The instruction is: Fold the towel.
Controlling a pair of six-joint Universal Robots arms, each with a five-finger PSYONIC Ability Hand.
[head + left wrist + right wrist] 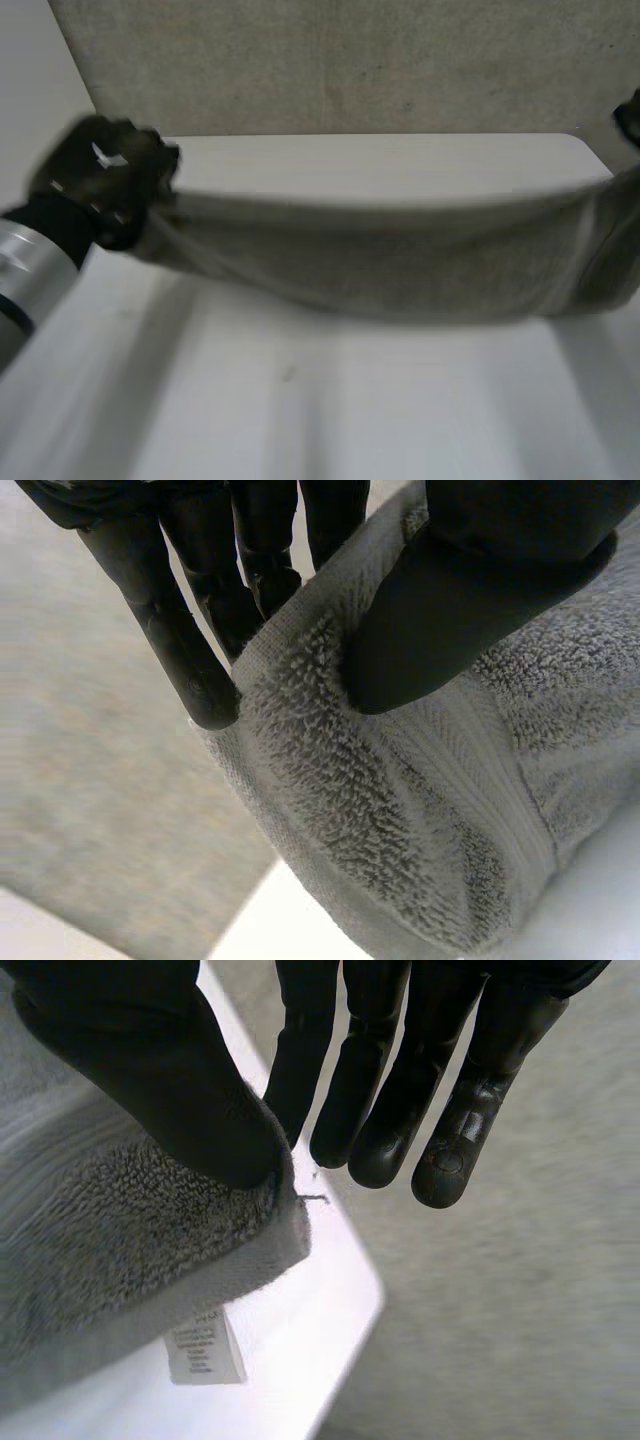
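We see the grey towel [380, 265] stretched between both hands, sagging above the white table [350, 420]. The left hand [450, 600] pinches one corner, thumb against fingers. The right hand [160, 1080] pinches the other corner, thumb on top. A white care label [205, 1348] hangs just below the right thumb, print unreadable.

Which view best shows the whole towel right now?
Head view: the towel hangs stretched between the left hand and right hand over the table. Each wrist view shows one corner pinched in its own hand.
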